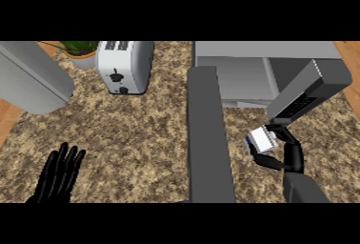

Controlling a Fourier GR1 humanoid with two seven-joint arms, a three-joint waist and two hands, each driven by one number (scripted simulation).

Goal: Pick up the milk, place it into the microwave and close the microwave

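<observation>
The milk (262,141) is a small white carton with blue edging, held above the counter in front of the microwave. My right hand (287,151) is curled round it, thumb below and fingers over its right side. The microwave (246,76) stands at the back right with its cavity open. Its door (208,138) swings out toward me as a long grey slab left of the carton. My left hand (60,174) rests open at the lower left, fingers up, over the counter.
A white toaster (125,66) stands at the back centre-left, with a potted plant (79,51) beside it. A large grey rounded object (32,78) juts in at the upper left. The speckled counter (134,143) spreads between my left hand and the door.
</observation>
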